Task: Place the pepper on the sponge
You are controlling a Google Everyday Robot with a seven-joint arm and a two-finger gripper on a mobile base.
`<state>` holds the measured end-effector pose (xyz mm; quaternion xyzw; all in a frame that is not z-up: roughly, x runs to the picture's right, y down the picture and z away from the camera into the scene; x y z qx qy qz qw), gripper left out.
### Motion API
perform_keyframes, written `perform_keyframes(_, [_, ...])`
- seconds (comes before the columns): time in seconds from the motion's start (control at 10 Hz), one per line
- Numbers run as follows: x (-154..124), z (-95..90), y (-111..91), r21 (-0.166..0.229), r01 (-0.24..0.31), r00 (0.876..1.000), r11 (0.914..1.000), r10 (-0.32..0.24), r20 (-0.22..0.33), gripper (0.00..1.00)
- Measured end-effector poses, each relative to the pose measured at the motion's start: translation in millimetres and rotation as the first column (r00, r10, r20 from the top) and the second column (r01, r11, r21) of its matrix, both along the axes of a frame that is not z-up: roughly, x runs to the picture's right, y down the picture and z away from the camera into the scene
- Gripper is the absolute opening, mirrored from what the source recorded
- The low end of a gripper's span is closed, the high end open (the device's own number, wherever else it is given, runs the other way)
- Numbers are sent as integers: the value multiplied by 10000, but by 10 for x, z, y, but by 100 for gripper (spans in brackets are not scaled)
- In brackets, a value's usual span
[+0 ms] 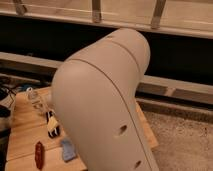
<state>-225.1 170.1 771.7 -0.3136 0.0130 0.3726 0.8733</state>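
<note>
- Plainly, most of the view is filled by the robot's pale, rounded arm housing (105, 100), which is seen above and to the right of the sponge (67, 149). Much of the scene behind the sponge is hidden by it.
- The sponge, 1 small blue-grey block, is found lying flat on the wooden table (22, 132), close to the table's near edge.
- The pepper (38, 152), 1 slim dark-red piece, is laid on the table just left of the sponge. A narrow strip of bare wood is seen between the 2, so they are apart and the pepper is not on the sponge.
- The gripper (52, 125) is located behind the sponge and slightly to its left, pointed down over the table, with yellow and black marks on it. Whether it is open or closed cannot be told, nor whether the table is touched by it.
- A small clear object (34, 96) is placed farther back and to the left of the sponge; what it is cannot be made out.
- Speckled floor (185, 142) is seen well to the right of the sponge, beyond the arm housing.
- A railing (95, 10) with 3 metal posts is seen far above the sponge, along the top edge, over a dark band of wall.
</note>
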Motion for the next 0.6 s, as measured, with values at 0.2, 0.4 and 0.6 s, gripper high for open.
perform_keyframes(0.2, [-60, -61, 75, -26, 13, 10000, 10000, -13, 72, 97])
perform_keyframes(0.4, [-119, -28, 41, 31, 81, 9953, 10000, -83, 967, 97])
perform_keyframes(0.6, [-349, 23, -27, 88, 429, 9686, 9990, -437, 2447, 97])
